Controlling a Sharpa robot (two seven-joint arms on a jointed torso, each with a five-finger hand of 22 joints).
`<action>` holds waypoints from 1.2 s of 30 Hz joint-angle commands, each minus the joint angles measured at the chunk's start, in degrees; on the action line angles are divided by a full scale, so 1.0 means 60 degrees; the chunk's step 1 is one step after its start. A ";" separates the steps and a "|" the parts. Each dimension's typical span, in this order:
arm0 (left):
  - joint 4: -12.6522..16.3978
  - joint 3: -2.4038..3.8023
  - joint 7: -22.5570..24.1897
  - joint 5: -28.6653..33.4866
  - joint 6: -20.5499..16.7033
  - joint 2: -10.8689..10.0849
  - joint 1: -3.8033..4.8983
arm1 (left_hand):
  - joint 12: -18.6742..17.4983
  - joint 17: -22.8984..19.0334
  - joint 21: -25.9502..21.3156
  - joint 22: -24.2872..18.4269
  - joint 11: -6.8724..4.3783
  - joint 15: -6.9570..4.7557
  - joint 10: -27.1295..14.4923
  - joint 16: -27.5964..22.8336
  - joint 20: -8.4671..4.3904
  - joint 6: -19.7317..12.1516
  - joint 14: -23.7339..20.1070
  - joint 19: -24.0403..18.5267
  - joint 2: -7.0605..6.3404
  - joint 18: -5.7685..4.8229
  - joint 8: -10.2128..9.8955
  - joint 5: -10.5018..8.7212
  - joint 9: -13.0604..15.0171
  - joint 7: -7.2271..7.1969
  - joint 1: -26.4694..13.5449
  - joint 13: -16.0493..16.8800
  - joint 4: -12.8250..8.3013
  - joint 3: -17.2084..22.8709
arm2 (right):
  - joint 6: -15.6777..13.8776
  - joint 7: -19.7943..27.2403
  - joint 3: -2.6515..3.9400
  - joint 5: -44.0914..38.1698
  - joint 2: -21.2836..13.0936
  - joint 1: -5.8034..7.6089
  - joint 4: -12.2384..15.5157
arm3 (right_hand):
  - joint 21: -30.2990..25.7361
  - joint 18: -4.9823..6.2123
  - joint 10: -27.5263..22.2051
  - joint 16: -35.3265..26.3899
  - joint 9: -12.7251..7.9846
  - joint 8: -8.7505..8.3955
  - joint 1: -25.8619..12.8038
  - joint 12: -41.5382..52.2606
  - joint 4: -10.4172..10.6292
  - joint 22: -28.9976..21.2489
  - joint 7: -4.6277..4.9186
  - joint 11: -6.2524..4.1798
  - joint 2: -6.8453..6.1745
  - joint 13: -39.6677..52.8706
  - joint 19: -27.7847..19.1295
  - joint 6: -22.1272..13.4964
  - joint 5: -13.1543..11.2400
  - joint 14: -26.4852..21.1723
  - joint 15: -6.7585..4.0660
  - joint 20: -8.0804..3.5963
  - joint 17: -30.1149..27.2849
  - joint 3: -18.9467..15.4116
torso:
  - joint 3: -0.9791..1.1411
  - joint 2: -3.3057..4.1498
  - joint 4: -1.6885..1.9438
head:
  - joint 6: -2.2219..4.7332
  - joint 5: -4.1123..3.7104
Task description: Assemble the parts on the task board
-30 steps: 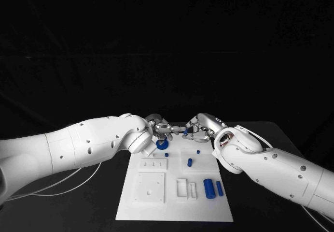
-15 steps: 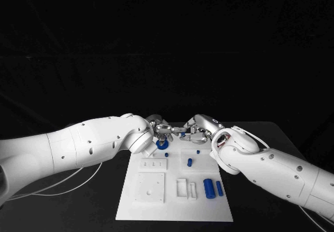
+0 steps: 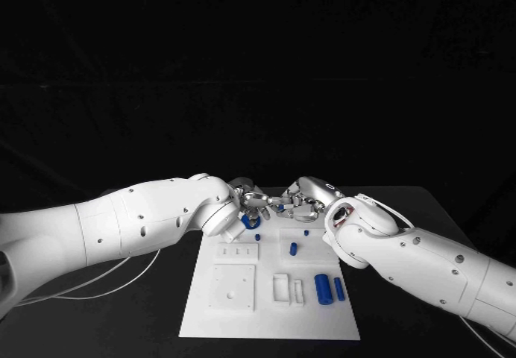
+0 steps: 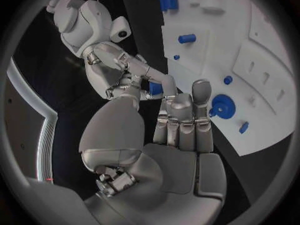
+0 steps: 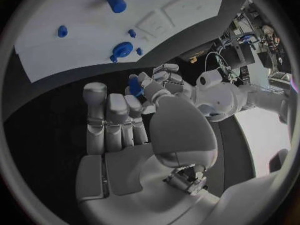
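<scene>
Above the far part of the white task board (image 3: 269, 321), my left hand (image 3: 248, 198) and right hand (image 3: 304, 203) meet fingertip to fingertip. A small blue part (image 3: 282, 199) sits between them, above the board. In the left wrist view the blue part (image 4: 155, 88) is pinched in the right hand's fingers (image 4: 139, 75) and touches my left fingertips (image 4: 170, 99). The right wrist view shows the part (image 5: 133, 83) at the left hand's fingertips (image 5: 156, 77). A blue ring (image 3: 250, 221) lies on the board just under the hands.
On the board lie a small blue peg (image 3: 257, 238), a short blue cylinder (image 3: 292, 250), and a larger cylinder (image 3: 321, 289) beside a thin one (image 3: 338, 290) near the front right. White blocks with slots (image 3: 235, 253) stand on its left half. Black table surrounds the board.
The right hand has edged a little leftward toward the left hand, narrowing the gap between the fingertips. The parts on the board have not moved.
</scene>
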 commanded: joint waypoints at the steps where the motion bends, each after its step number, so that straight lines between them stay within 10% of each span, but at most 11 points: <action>1: 0.0010 0.0007 -0.0188 0.0264 0.0362 0.0042 0.0018 | -0.0054 -0.0013 -0.0057 0.0060 -0.0008 0.0021 -0.0015 -0.0060 -0.0033 0.0131 -0.0060 -0.0049 0.0010 -0.0086 0.0047 -0.0026 0.0112 -0.0003 -0.0026 -0.0002 -0.0068 0.0019 | 0.0146 -0.0013 -0.0002 -0.0125 0.0037 0.0000 0.0013 | 0.0065 -0.0121 0.0049 0.0033 0.0002 0.0043 -0.0003 0.0007 0.0050 0.0810 0.0028 -0.0001 -0.0079 0.0021 0.0045 0.0053 0.0050 0.0028 -0.0051 -0.0024 0.0021 -0.0012 | 0.0002 0.0001 -0.0009 | -0.0002 0.0008; 12: -0.0023 0.0008 -0.0233 0.0178 0.0282 0.0094 0.0012 | -0.0067 0.0021 -0.0318 0.0430 -0.0096 -0.0038 0.0002 -0.0051 -0.0095 0.0459 -0.0048 0.0020 0.0135 -0.0161 0.0183 -0.0018 0.1932 -0.0195 -0.0065 -0.0002 -0.0388 0.0000 | 0.0221 0.0001 -0.0015 -0.0133 0.0062 0.0001 0.0031 | 0.0070 -0.0120 0.0050 0.0048 0.0004 0.0045 0.0007 0.0003 0.0042 0.0810 0.0025 0.0000 -0.0081 0.0019 0.0046 0.0065 0.0066 0.0030 -0.0053 -0.0025 0.0035 -0.0017 | -0.0003 0.0001 -0.0013 | -0.0015 0.0016; 18: -0.0047 0.0008 -0.0243 -0.0008 0.0062 0.0084 0.0011 | 0.0162 0.0104 -0.0581 0.1052 -0.0175 -0.0095 -0.0095 0.0104 -0.0147 -0.0166 -0.0038 0.0196 0.0137 -0.0192 0.0885 -0.0009 0.6369 -0.0379 -0.0104 0.0113 -0.0537 0.0077 | 0.0274 0.0017 -0.0031 -0.0134 0.0035 0.0001 0.0071 | 0.0088 -0.0122 0.0056 0.0049 0.0005 0.0046 0.0015 0.0012 0.0031 0.0814 0.0024 -0.0001 -0.0082 0.0025 0.0049 0.0074 0.0068 0.0028 -0.0053 -0.0025 0.0038 -0.0023 | 0.0001 0.0002 -0.0001 | -0.0023 0.0020; 36: -0.0175 0.0008 -0.0322 -0.0367 0.0140 0.0078 0.0002 | 0.0196 0.0037 -0.1102 0.1552 -0.0176 -0.0091 -0.0158 0.0093 -0.0145 -0.0044 -0.0120 0.0247 -0.0152 -0.0228 0.0459 -0.0026 0.7129 -0.0395 -0.0050 0.0081 -0.0116 -0.0006 | 0.0394 0.0033 -0.0042 -0.0101 -0.0004 0.0001 0.0198 | 0.0121 -0.0125 0.0059 0.0067 0.0024 0.0050 0.0028 0.0012 -0.0020 0.0820 0.0001 -0.0013 -0.0020 0.0027 0.0051 0.0162 0.0068 0.0027 -0.0060 -0.0030 0.0062 -0.0045 | -0.0009 0.0006 -0.0012 | -0.0078 0.0006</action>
